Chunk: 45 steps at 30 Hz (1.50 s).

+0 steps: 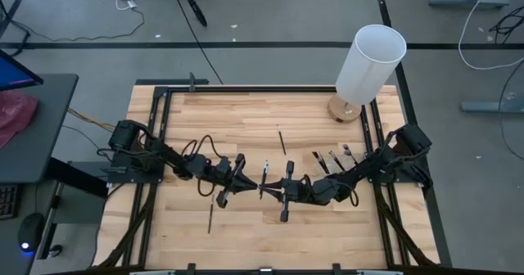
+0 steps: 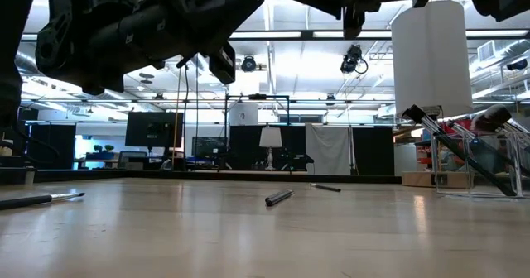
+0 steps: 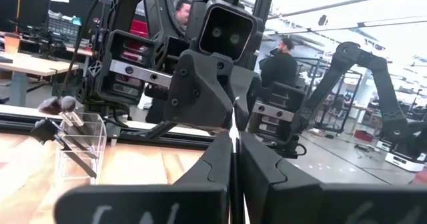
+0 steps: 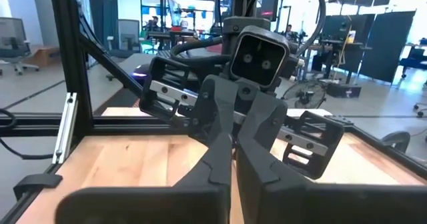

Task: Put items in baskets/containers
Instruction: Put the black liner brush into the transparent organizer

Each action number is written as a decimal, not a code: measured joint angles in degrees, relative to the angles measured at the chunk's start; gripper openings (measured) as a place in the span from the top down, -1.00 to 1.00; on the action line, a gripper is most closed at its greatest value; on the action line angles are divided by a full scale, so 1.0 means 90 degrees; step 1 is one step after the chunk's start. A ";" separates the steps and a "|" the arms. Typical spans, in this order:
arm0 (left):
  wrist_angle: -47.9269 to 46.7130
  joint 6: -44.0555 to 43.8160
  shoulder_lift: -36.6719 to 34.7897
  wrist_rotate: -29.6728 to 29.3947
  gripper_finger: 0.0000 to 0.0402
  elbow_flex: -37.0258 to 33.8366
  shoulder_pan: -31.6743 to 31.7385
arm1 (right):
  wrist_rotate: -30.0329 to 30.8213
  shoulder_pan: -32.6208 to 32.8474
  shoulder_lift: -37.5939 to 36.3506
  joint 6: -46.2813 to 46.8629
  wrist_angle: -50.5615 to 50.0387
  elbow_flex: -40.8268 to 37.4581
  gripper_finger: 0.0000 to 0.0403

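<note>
1. Brush (image 1: 264, 179) beneath the two hands runs nearly upright, long axis top to bottom in your high view, on mid-desk (image 1: 246, 128).
2. Left hand (image 1: 252, 185) and right hand (image 1: 270, 190) meet tip to tip, both clamped narrow above that brush.
3. Clear holder (image 2: 472, 158) at the desk's right edge carries several brushes leaning; its walls are hard to make out.

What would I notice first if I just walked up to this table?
Two black robot arms meet nose to nose above the middle of the wooden table, the left gripper and the right gripper both pinched shut above one thin brush on the table. Next you'd spot the tall white tube at the far right corner, with a clear holder of brushes near it.
</note>
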 joint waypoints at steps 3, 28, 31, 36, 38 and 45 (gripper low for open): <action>-0.0043 0.0006 0.0004 -0.0037 0.86 -0.0005 0.0001 | 0.0010 0.0000 -0.0005 0.0195 -0.0148 0.0002 0.96; -0.0560 0.0158 -0.0001 -0.0033 0.11 0.0002 0.0143 | -0.1749 0.0239 -0.2032 0.5317 -1.5080 0.4410 1.00; -0.0562 0.0161 -0.0001 -0.0031 0.11 0.0002 0.0143 | -0.1897 0.0127 -0.2259 0.5472 -1.5559 0.4333 1.00; -0.0590 0.0161 -0.0001 -0.0032 0.11 0.0002 0.0143 | -0.1618 -0.0193 -0.2854 0.5731 -1.5855 0.3869 1.00; -0.0620 0.0166 -0.0001 -0.0029 0.11 0.0002 0.0143 | -0.1488 -0.0389 -0.3133 0.5756 -1.5756 0.3538 1.00; -0.0750 0.0173 -0.0001 -0.0050 0.11 0.0002 0.0143 | -0.1750 -0.1086 -0.3586 0.5696 -1.5279 0.2330 1.00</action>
